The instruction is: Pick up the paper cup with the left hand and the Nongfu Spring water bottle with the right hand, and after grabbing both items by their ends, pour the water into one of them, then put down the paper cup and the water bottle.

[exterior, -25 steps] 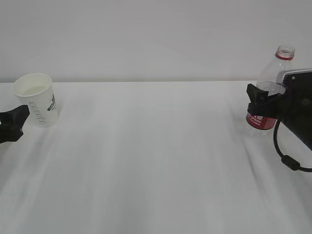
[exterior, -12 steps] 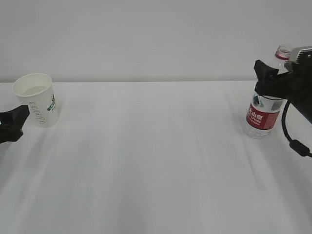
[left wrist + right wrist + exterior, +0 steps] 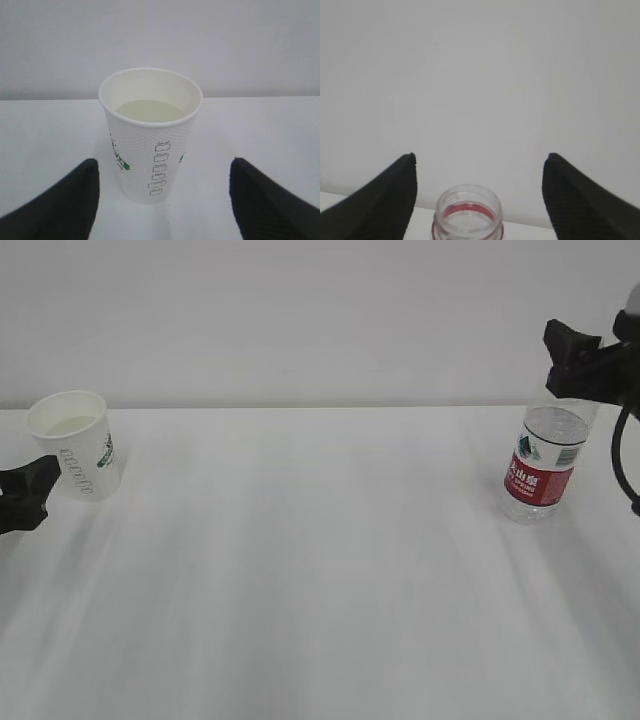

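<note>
A: Starting nearest: left hand low over the table, fingers spread wide, gripping nothing.

B: And the cup?

A: Standing upright just beyond those fingers, centred between them, touching neither. Filled well up with pale water.

B: Farther off, then?

A: Bottle upright at the table's right end, well apart from the cup, uncapped, partly filled. Right hand up at neck height, spread wide too, holding nothing, with the open mouth low between the fingers.

B: Looks like pouring done and both things set down, judging by water in the cup and two empty hands.

A: Agreed. Probably the closing step, getting clear.

B: Calling for what next?

A: Backing the left hand straight off without brushing the cup's side; lifting the right clear of the neck with no sideways drift. Light cup, tall open bottle — easily tipped, so slow and straight.
</note>
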Robot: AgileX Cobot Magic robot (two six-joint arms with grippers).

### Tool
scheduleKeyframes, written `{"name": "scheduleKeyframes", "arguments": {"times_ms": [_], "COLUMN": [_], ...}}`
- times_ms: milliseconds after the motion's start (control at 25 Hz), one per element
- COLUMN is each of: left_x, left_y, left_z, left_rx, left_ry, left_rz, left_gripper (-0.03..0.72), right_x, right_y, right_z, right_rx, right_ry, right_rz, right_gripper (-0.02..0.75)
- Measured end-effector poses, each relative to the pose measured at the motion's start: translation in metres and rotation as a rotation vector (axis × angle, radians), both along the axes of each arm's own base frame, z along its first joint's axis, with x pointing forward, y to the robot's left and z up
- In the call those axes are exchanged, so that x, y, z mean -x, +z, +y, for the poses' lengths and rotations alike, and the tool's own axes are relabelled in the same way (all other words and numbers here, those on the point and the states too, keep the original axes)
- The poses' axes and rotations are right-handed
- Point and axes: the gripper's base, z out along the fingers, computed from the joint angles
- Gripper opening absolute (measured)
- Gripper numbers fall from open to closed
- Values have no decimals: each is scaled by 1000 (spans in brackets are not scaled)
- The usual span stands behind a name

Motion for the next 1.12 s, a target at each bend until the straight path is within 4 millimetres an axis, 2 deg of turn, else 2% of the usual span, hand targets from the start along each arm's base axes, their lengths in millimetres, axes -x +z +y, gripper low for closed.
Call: {"name": "scheduleKeyframes", "arguments": {"times_ms": [200, 560, 1120], "left_x": [0, 0, 11], "left_y": [0, 2, 46], "left_z": [0, -2, -3], "left_rx": [0, -6, -4], "left_ry": [0, -29, -41], "left_rz": [0, -7, -181], "left_gripper": [590, 589, 588], "right_x": [18, 53, 96], "right_y": [13, 20, 13], "right_z": [-1, -3, -5], "right_rx": [1, -1, 5], "right_ry": [-6, -10, -12], "right_rz": [-6, -19, 18], "right_gripper": [589, 589, 589]}}
